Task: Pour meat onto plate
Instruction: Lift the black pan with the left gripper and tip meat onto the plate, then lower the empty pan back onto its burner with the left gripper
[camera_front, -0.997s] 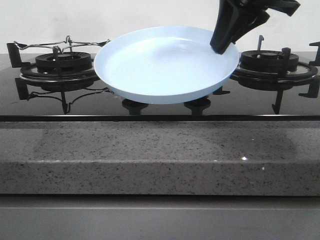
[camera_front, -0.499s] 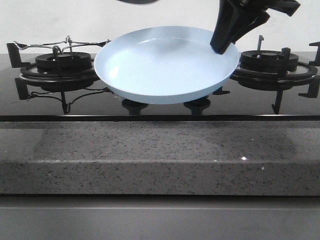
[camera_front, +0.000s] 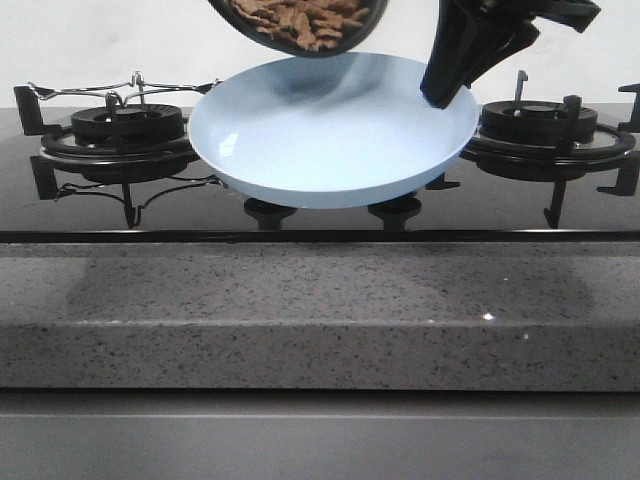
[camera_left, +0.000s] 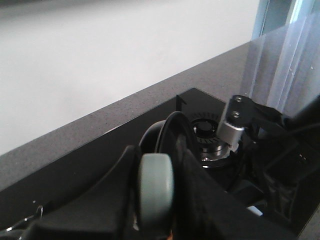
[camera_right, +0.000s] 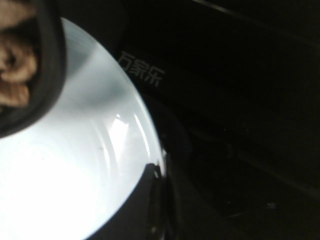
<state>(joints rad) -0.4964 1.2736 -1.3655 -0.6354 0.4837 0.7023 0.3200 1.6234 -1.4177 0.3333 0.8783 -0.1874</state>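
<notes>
1. The plate (camera_front: 330, 135) hung tilted above the middle of the black stove top (camera_front: 320, 215), between the 2 burners, its open face turned toward the front view.
2. The right claw (camera_front: 448, 85) came down from the upper right and was pinched onto the plate's far right rim; in the right wrist view a dark finger (camera_right: 145, 200) overlapped that rim.
3. A black frying pan (camera_front: 300, 30) sat just above the plate's back edge, tipped forward, only its lower part inside the front view.
4. The meat (camera_front: 300, 15) lay piled inside the pan; none showed on the plate.
5. The pan threw a soft grey shadow on the plate's upper surface.
6. The left claw (camera_left: 157, 192) showed only in the left wrist view, closed around a pale rounded handle (camera_left: 156, 185).
7. The left burner (camera_front: 125, 130) carried a thin wire rack (camera_front: 120, 90) just beside the plate's left rim.
8. The right burner (camera_front: 545, 125) stood behind the right claw, not hidden by it.
9. 2 knobs (camera_front: 270, 212) sat under the plate.
10. A speckled grey worktop (camera_front: 320, 310) ran across the front.
</notes>
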